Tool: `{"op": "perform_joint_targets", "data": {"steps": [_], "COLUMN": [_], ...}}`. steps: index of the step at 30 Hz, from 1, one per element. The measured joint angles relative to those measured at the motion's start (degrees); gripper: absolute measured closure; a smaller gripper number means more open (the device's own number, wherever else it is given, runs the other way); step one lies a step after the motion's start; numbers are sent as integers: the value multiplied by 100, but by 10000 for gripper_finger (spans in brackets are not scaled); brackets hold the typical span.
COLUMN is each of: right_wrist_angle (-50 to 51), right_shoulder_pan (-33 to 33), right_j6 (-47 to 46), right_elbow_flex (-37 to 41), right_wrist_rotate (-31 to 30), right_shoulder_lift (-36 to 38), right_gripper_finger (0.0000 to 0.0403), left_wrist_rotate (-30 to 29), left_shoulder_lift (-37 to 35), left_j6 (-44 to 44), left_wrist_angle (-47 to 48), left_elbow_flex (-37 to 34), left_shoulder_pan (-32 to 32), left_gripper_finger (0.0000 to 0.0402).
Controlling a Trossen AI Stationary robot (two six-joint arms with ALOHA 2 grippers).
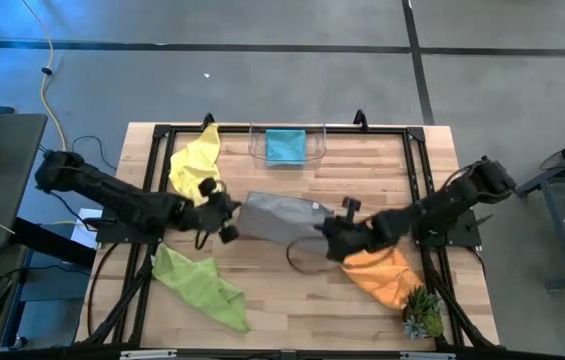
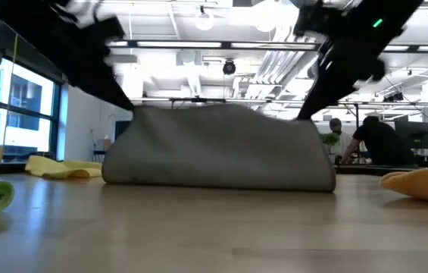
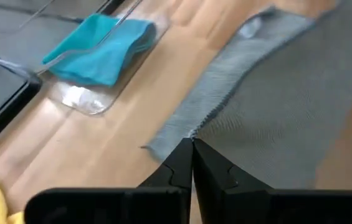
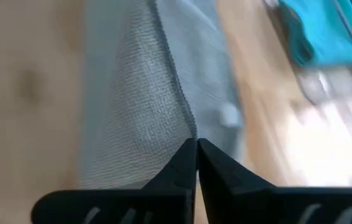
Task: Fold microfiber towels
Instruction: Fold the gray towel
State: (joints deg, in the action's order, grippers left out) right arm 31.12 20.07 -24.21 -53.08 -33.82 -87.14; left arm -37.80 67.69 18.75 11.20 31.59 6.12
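At the middle of the pale wooden slatted table (image 1: 292, 300), a soft grey square microfiber towel (image 1: 282, 218) is held up between the two arms. The left gripper (image 1: 228, 218) is pinched fully shut on the towel's edge at one end, and the right gripper (image 1: 329, 228) is pinched fully shut on the edge at the other end. In the low view the grey towel (image 2: 217, 145) is seen hanging like a curtain from its upper edge, with its lower edge touching the table. The towel's long axis runs across the table from one gripper to the other, so each arm is nearest its own corner. The coming fold is judged to turn on that shared upper edge being carried over the lower one, both grippers moving together.

Five towels are counted:
- one grey, in the grippers;
- one crumpled yellow microfiber towel (image 1: 196, 165) at the far left of the table;
- one rumpled lime green microfiber towel (image 1: 200, 286) at the near left;
- one orange microfiber towel (image 1: 382, 274) at the near right, just beside the right arm;
- one folded teal blue microfiber towel (image 1: 285, 146), lying in the single clear plastic bin (image 1: 314, 156) at the far edge.

One small green spiky plant (image 1: 423, 313) stands at the near right corner.
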Motion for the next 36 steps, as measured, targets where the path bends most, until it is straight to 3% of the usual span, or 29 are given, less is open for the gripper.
{"op": "perform_joint_targets", "data": {"steps": [5, 10, 16, 24, 27, 36], "right_wrist_angle": [119, 68, -97, -205, -179, 797], "right_shoulder_pan": [-791, -1316, -1583, -1750, -1778, -1867], "right_j6": [67, 203, 53, 47, 112, -191], "right_elbow_flex": [2, 21, 217, 236, 236, -167], "right_wrist_rotate": [256, 667, 1183, 1544, 1453, 1185], "right_shoulder_lift": [-61, -69, -69, -69, -68, -58], "right_gripper_finger": [402, 403, 403, 400, 377, 257], "left_wrist_rotate": [843, 1654, 2041, 2097, 2152, 2648], "left_shoulder_lift": [128, 598, 1233, 1509, 1465, 1048], "left_j6": [-583, -968, -1190, -1155, -1190, -1398], "left_wrist_angle": [-630, -1378, -2062, -2136, -2114, -1833], "left_elbow_flex": [-185, -303, -302, -305, -306, -304], "left_shoulder_pan": [-1097, -1803, -2134, -2278, -2272, -2302], "left_gripper_finger": [401, 401, 401, 383, 355, 278]}}
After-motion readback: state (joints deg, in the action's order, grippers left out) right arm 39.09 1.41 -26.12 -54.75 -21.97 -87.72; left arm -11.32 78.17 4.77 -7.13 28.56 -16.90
